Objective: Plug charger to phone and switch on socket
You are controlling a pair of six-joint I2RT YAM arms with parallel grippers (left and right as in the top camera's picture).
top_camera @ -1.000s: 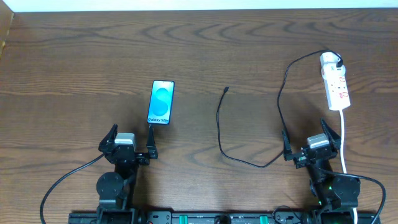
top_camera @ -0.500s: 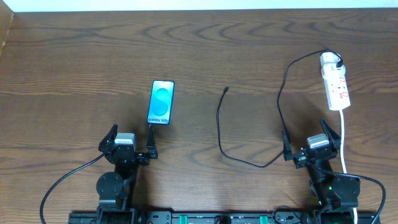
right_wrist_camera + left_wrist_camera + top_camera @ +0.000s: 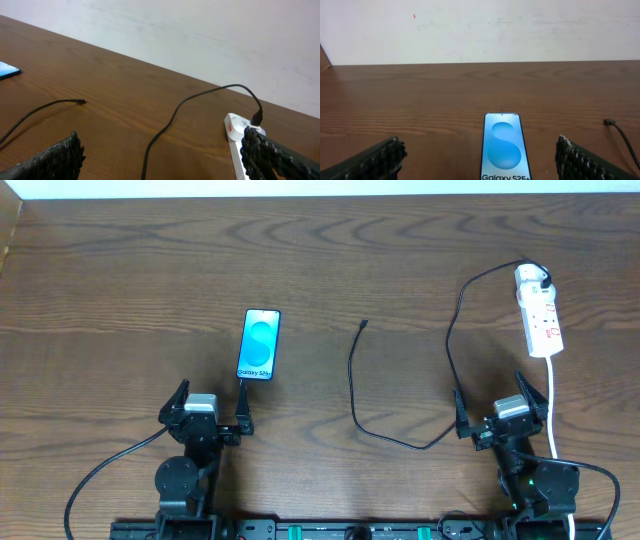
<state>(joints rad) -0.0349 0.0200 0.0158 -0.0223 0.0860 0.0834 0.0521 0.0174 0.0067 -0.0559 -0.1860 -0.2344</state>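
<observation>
The phone [image 3: 260, 345] lies flat with its cyan screen up, just beyond my left gripper [image 3: 212, 408], which is open and empty; it also shows in the left wrist view [image 3: 504, 147]. The charger, a thin black cable [image 3: 352, 385], has its connector tip [image 3: 364, 324] loose on the table and its black plug [image 3: 541, 280] in the white socket strip [image 3: 537, 311] at the far right. My right gripper [image 3: 502, 410] is open and empty, near the strip. The right wrist view shows the cable [image 3: 170, 120] and the socket [image 3: 238, 134].
The socket's white cord [image 3: 552, 405] runs back past the right arm to the table's front edge. The wooden table's left edge [image 3: 12, 235] shows at the upper left. A pale wall stands beyond the far edge.
</observation>
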